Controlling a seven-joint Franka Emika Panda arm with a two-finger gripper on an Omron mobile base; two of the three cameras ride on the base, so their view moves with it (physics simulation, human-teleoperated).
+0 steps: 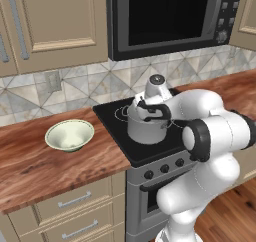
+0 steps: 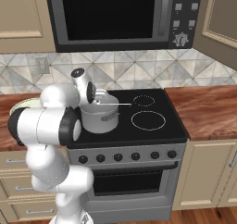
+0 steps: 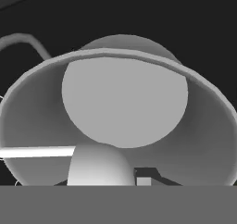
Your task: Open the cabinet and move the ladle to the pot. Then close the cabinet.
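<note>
hand (image 2: 98, 98): narrow, gripping the ladle (image 2: 115, 104) over the pot (image 2: 99, 118)
advice: lower the ladle inside before releasing

No readable text, brands or numbers anywhere. The microwave (image 2: 111, 15) control panel had small buttons and a dial, markings too blurred to read. The stove (image 2: 125, 159) knobs carried no legible marks.
</note>
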